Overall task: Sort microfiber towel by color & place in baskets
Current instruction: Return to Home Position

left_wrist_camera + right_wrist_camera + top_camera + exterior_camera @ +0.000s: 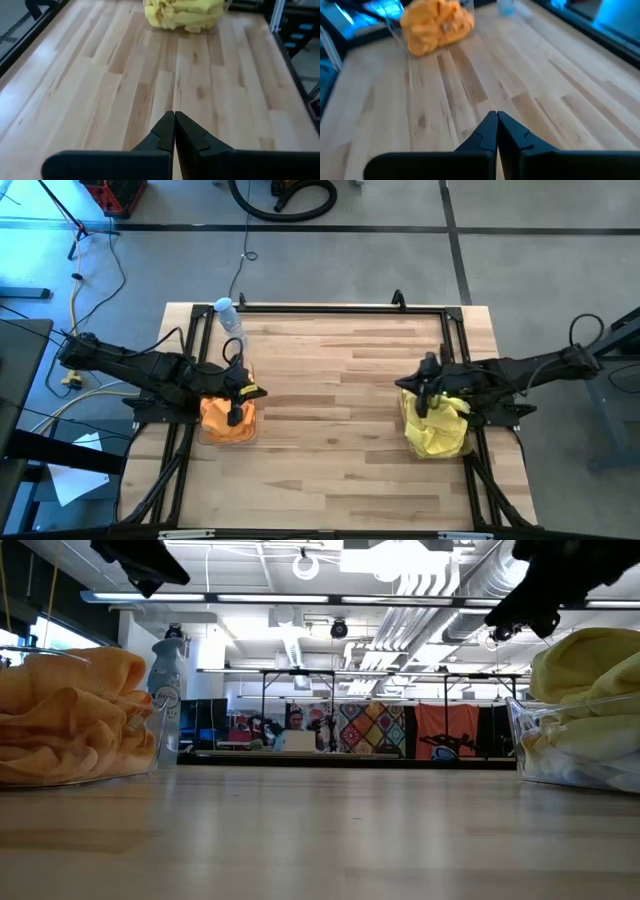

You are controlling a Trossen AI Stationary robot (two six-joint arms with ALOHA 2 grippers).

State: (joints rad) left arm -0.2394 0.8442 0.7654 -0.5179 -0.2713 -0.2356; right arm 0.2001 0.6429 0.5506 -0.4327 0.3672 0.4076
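Observation:
Orange towels (226, 417) fill the clear basket (205, 432) at the table's left; the low view shows that orange heap (70, 715) mounded above its basket's wall (150, 745). Yellow towels (436, 427) are piled in the other clear basket (560, 755) at the right, with the yellow heap (590, 665) rising over its rim. My left gripper (174, 125) is shut and empty, held above the orange basket. My right gripper (497, 125) is also shut and empty, above the yellow pile. Each wrist view sees the opposite pile across the table: yellow towels (185, 12), orange towels (436, 25).
A clear spray bottle (230, 316) stands near the table's far left corner, behind the orange basket. Black frame rails (340, 308) run along the far and side edges. Bare wooden tabletop (335, 410) lies between the two baskets.

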